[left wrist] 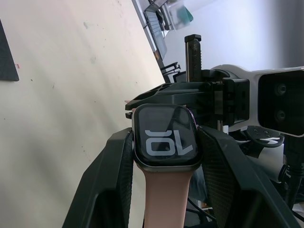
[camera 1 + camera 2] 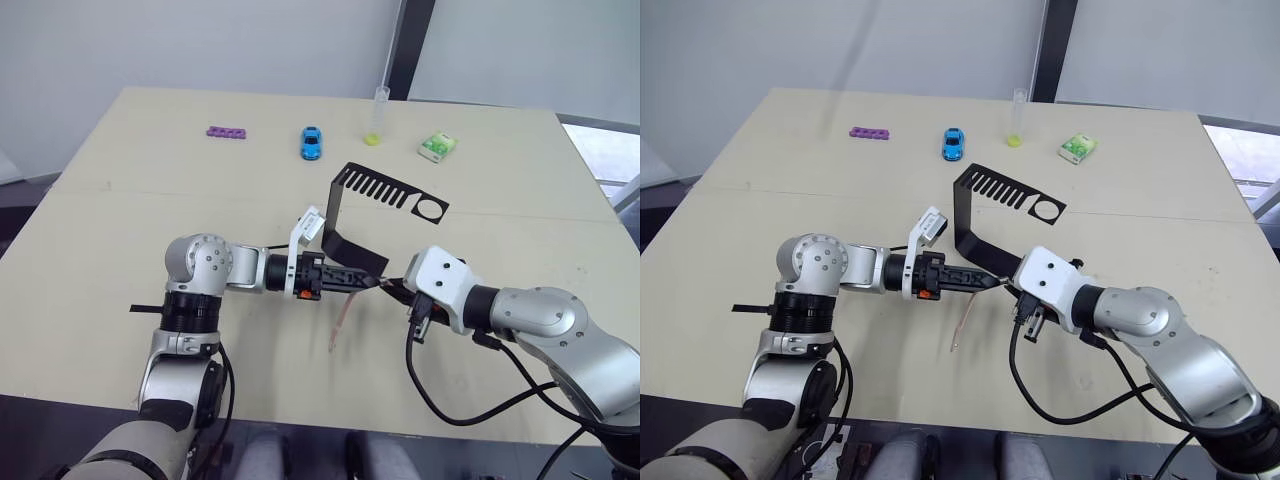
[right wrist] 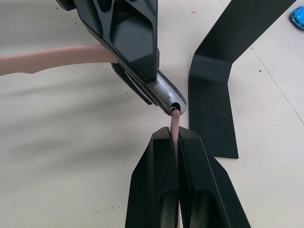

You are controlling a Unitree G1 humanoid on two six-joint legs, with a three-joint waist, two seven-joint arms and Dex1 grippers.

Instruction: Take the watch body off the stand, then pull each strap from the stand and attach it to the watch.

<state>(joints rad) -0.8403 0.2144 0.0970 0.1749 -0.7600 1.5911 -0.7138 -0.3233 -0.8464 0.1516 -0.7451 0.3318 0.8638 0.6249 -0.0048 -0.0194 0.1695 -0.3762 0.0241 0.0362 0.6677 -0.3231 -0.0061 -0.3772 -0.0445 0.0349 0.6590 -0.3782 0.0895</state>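
Left tool (image 2: 366,283) is pinching the small dark squarish watch body (image 1: 165,137) by its two side edges, held off the desk (image 2: 120,200) just in front of the foot of the thin black sheet-metal stand (image 2: 352,215). One pale pink flexible strap (image 2: 340,322) is already in the case and hangs from it toward the desk. Right tool (image 3: 176,138) is pressed together on the second pink strap (image 3: 175,124), its end sitting right at the case's slot on the side facing the right arm, beside the stand's foot. Risks, as I judge them: the strap end is soft and thin, so any misalignment with the slot makes it buckle or ride past the case edge instead of seating. A hard push could rotate the case in the left tool's grip, since only the narrow side edges are clamped. Can't tell whether the strap has latched.
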